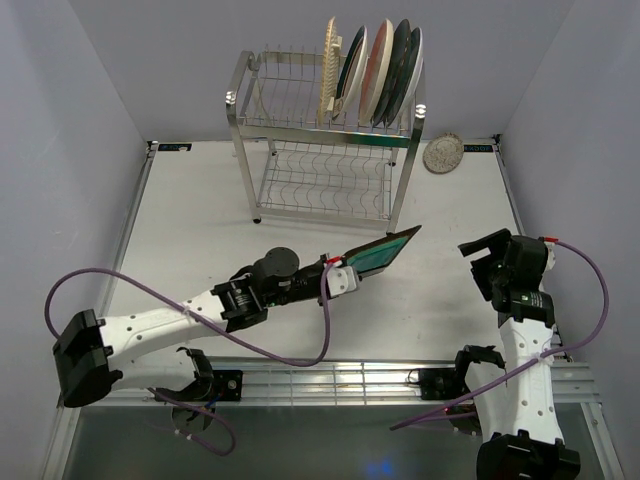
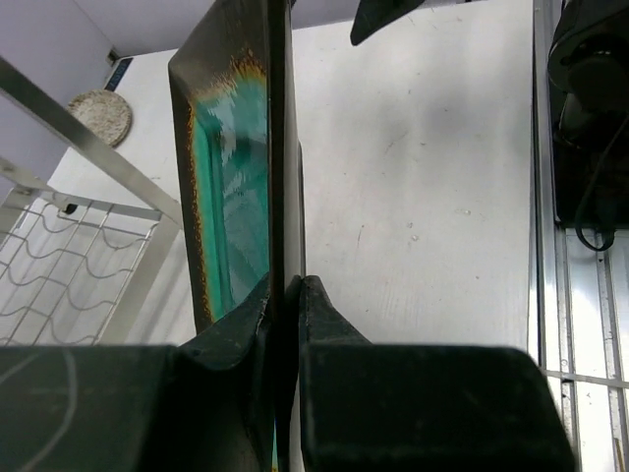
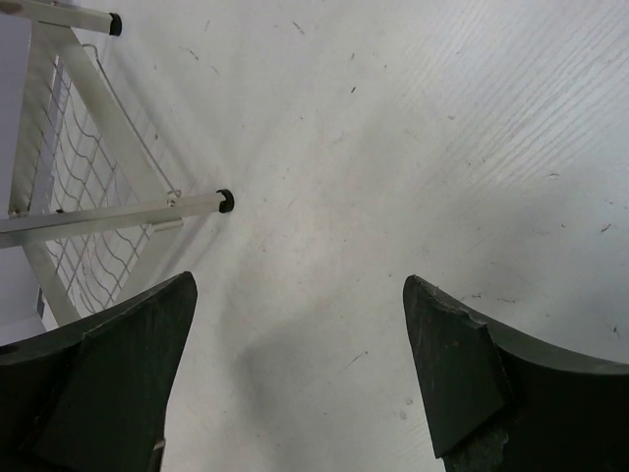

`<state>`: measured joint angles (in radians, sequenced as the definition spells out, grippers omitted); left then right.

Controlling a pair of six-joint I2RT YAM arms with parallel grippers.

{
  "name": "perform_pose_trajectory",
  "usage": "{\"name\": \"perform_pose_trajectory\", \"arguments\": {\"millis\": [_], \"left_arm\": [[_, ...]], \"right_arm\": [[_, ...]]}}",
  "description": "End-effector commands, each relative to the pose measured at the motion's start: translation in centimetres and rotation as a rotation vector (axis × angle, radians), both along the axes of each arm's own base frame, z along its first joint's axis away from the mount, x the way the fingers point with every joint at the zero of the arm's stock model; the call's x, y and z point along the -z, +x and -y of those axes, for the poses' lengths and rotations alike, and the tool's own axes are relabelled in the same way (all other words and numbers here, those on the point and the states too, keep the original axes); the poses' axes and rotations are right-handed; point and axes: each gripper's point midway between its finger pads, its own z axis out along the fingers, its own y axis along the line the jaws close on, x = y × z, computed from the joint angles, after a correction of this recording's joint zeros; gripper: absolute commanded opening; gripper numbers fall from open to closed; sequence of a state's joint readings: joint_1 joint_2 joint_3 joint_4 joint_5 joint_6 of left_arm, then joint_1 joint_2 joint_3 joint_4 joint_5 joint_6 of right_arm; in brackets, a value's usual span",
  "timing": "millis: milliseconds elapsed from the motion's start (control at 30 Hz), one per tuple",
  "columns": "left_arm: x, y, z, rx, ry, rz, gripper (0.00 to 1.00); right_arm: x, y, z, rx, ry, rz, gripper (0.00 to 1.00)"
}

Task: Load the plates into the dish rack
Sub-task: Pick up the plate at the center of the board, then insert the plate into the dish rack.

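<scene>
The dish rack (image 1: 325,150) stands at the back of the table, with several plates (image 1: 378,70) upright in its upper tier. A brown square plate with a teal centre (image 1: 385,252) is held tilted on edge above the table, in front of the rack. My left gripper (image 1: 345,275) is shut on its near rim. In the left wrist view the jaws (image 2: 285,285) pinch that plate (image 2: 236,167) edge-on. A small silver-grey plate (image 1: 444,154) lies on the table to the right of the rack. My right gripper (image 1: 487,262) stands open and empty over the table (image 3: 300,285).
The rack's lower tier (image 1: 322,185) holds nothing. A rack post (image 2: 88,147) and the wire shelf (image 2: 59,265) are close on the left of the held plate. The rack's foot (image 3: 225,201) lies ahead-left of my right gripper. Walls enclose the table on three sides.
</scene>
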<state>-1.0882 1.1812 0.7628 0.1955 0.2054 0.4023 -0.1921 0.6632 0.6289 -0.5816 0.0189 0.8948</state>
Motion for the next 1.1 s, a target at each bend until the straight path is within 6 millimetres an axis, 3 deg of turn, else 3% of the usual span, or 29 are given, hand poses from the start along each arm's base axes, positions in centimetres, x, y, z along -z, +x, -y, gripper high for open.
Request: {"name": "perform_pose_trajectory", "arguments": {"millis": [0, 367, 633, 700, 733, 800, 833, 933, 967, 1033, 1067], "left_arm": [[-9.0, 0.3, -2.8, -0.082, -0.216, 0.078, 0.0], [-16.9, 0.7, -11.0, -0.334, -0.34, 0.038, 0.0], [-26.0, 0.2, -17.8, -0.488, -0.561, 0.122, 0.0], [-27.1, 0.4, -18.5, -0.519, -0.574, 0.111, 0.0], [-29.1, 0.1, -19.3, -0.529, -0.612, 0.116, 0.0], [-30.2, 0.4, -19.6, -0.553, -0.623, 0.107, 0.0], [-32.2, 0.0, -20.4, -0.553, -0.667, 0.114, 0.0], [-34.4, -0.1, -20.5, -0.547, -0.712, 0.102, 0.0], [-36.1, -0.6, -21.2, -0.538, -0.747, 0.104, 0.0], [-36.9, 0.1, -20.1, -0.547, -0.739, 0.101, 0.0], [-38.4, -0.1, -20.6, -0.546, -0.767, 0.11, 0.0]], "right_arm": [[-1.2, 1.6, 0.1, 0.0, 0.003, 0.074, 0.91], [-0.7, 2.9, -0.9, -0.057, 0.037, 0.101, 0.91], [-0.1, 4.1, -1.3, -0.109, 0.032, 0.129, 0.91], [0.3, 4.2, -1.3, -0.111, 0.034, 0.125, 0.91], [0.3, 4.3, -1.4, -0.117, 0.033, 0.131, 0.91], [0.4, 4.6, -1.5, -0.126, 0.033, 0.136, 0.9], [0.6, 4.6, -1.7, -0.142, 0.038, 0.138, 0.9], [1.0, 5.0, -1.7, -0.16, 0.024, 0.152, 0.9], [1.3, 5.0, -1.6, -0.159, 0.018, 0.148, 0.9], [1.8, 5.2, -1.5, -0.165, 0.007, 0.146, 0.9], [2.0, 5.2, -1.5, -0.168, 0.006, 0.141, 0.9]]}}
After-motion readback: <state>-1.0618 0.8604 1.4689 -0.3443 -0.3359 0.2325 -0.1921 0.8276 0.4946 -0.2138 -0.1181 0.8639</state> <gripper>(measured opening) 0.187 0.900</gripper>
